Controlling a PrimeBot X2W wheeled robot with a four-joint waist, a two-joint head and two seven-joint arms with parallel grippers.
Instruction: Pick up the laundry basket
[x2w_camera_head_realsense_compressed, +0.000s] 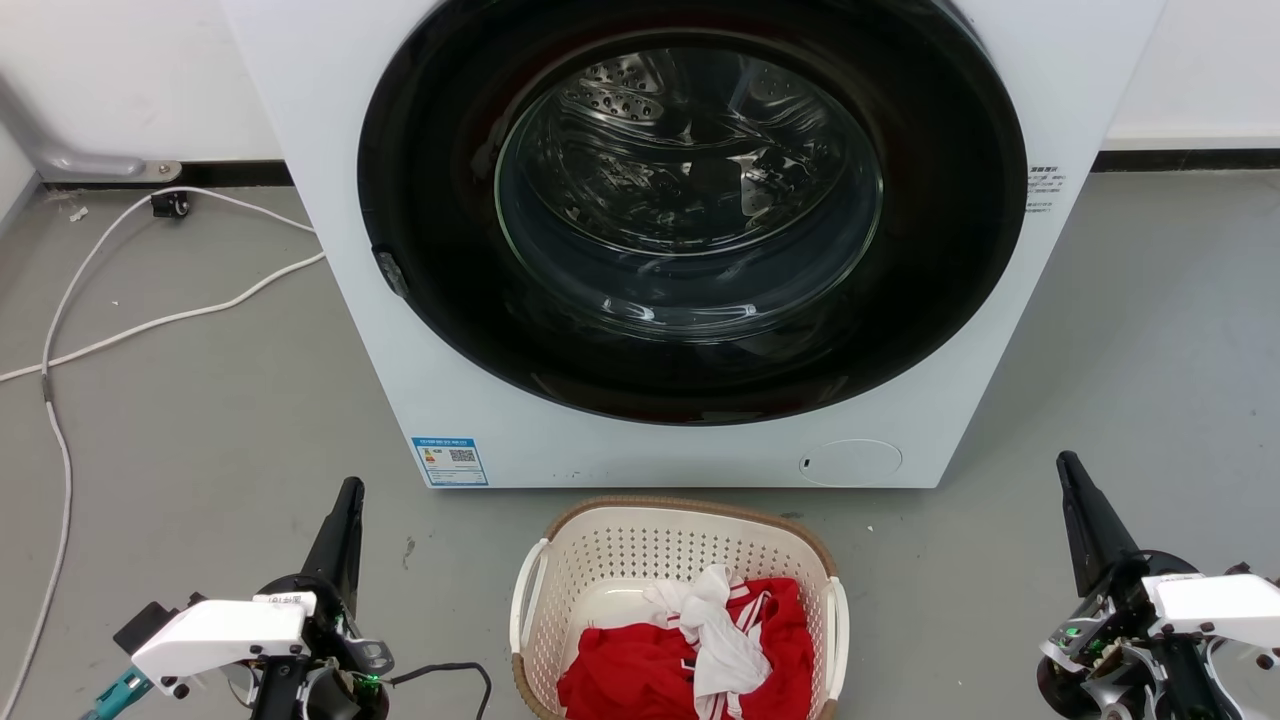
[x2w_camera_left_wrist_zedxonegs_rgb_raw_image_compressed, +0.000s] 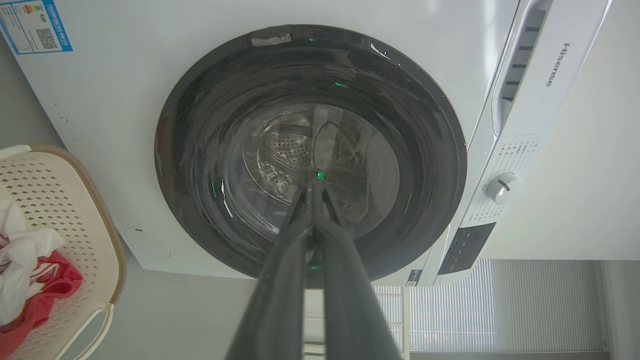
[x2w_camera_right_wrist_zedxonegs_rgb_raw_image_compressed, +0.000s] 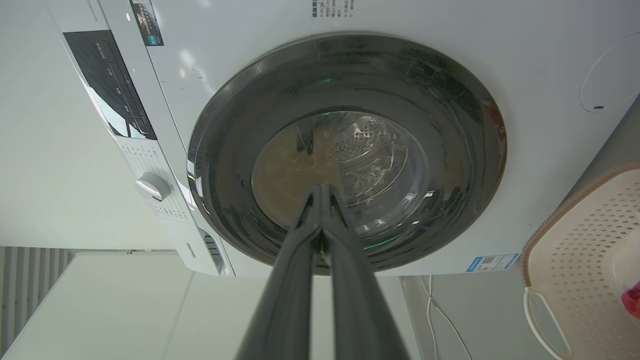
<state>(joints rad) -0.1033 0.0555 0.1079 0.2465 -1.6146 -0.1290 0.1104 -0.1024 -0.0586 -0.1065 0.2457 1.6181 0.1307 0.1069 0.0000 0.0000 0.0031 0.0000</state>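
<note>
The laundry basket (x2w_camera_head_realsense_compressed: 640, 545) sits on the floor at the bottom middle of the head view, cream perforated plastic with a brown woven rim and white side handles, holding red and white clothes. It shows at the left edge of the left wrist view (x2w_camera_left_wrist_zedxonegs_rgb_raw_image_compressed: 60, 200) and the right edge of the right wrist view (x2w_camera_right_wrist_zedxonegs_rgb_raw_image_compressed: 585, 240). My left gripper (x2w_camera_head_realsense_compressed: 350, 490) is low on the left, well apart from the basket, fingers shut together and holding nothing (x2w_camera_left_wrist_zedxonegs_rgb_raw_image_compressed: 314, 187). On the far right my right gripper (x2w_camera_head_realsense_compressed: 1066, 462) is likewise shut and empty (x2w_camera_right_wrist_zedxonegs_rgb_raw_image_compressed: 320, 189).
A white front-loading washing machine (x2w_camera_head_realsense_compressed: 350, 330) with a dark round door (x2w_camera_head_realsense_compressed: 690, 210) stands just behind the basket. White cables (x2w_camera_head_realsense_compressed: 150, 322) trail over the grey floor at the left. Bare floor lies on both sides of the basket.
</note>
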